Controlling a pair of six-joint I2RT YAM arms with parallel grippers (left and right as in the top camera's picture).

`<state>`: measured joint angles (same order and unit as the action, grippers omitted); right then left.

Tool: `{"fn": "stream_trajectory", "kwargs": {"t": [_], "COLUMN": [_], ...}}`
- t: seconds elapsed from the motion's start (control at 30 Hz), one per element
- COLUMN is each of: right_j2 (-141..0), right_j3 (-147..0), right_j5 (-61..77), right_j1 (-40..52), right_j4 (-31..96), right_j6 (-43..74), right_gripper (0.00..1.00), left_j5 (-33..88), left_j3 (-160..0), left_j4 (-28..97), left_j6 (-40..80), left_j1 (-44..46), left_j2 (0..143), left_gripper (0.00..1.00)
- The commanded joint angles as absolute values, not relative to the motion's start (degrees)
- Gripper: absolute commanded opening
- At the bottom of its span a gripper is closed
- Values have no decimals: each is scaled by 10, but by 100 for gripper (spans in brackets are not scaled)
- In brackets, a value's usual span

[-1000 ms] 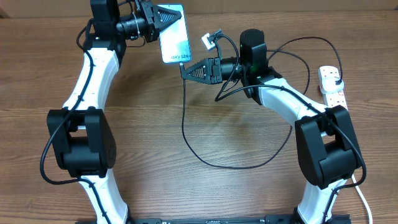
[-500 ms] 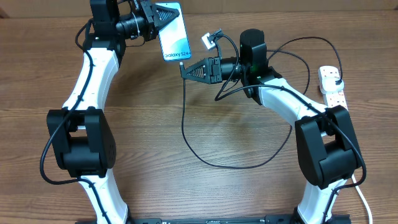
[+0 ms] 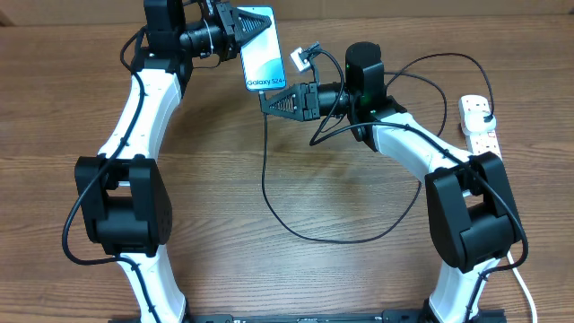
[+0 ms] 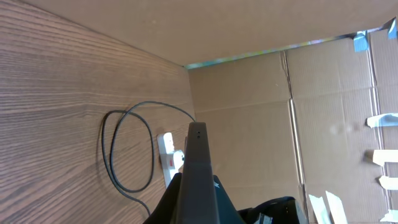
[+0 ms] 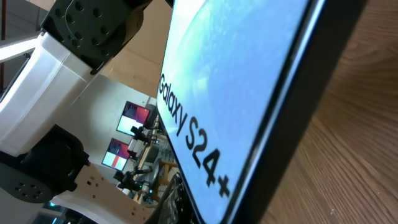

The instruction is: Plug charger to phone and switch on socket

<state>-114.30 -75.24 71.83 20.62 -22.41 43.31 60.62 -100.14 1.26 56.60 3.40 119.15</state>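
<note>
Blue-screened, the phone (image 3: 265,61) hangs tilted above the counter's (image 3: 314,269) far edge, pinched at its upper end by the left end effector (image 3: 251,22). Just below its lower end, the right end effector (image 3: 267,98) is pressed together on the charger (image 3: 264,175), whose black cable loops over the counter toward the socket (image 3: 478,121) at the right edge.

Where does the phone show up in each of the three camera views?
Overhead: the phone is at top centre, screen facing up.
Left wrist: the phone is probably the dark edge-on slab rising from bottom centre.
Right wrist: the phone fills most of the picture, with its "Galaxy S24+" text readable.
Shared landmark: the wooden table.
</note>
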Motion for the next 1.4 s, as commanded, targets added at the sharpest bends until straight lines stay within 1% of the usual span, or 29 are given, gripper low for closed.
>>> {"fn": "stream_trajectory", "kwargs": {"t": [0.0, 0.17, 0.3, 0.53, 0.63, 0.83, 0.97, 1.03, 1.2, 1.37], "right_j2": [-1125, -1125, -1126, -1129, -1144, -1150, -1152, -1152, -1152, -1152], "right_j3": [-762, -762, -762, -762, -762, -762, -762, -762, -762, -762], "right_j5": [719, 721, 721, 717, 751, 753, 740, 738, 733, 710], "right_j1": [205, 205, 205, 205, 205, 205, 205, 205, 205, 205], "right_j4": [-229, -228, -222, -225, -279, -320, -328, -329, -407, -418], "right_j6": [433, 430, 415, 399, 394, 412, 411, 412, 483, 535], "right_gripper": [4, 4, 4, 4, 4, 4, 4, 4, 4, 4], "left_j5": [610, 588, 590, 618, 630, 646, 667, 686, 691, 691], "left_j3": [-1017, -1017, -1017, -1017, -1017, -1017, -1017, -1017, -1017, -1017], "left_j4": [15, 13, -9, -37, -38, -55, -117, -158, -166, -166], "left_j6": [540, 545, 571, 594, 605, 620, 662, 701, 726, 740], "left_j1": [33, 18, 5, -1, -1, -1, -1, -1, 0, 0], "left_j2": [1169, 1169, 1169, 1169, 1169, 1169, 1169, 1169, 1169, 1169], "left_gripper": [4, 4, 4, 4, 4, 4, 4, 4, 4, 4]}}
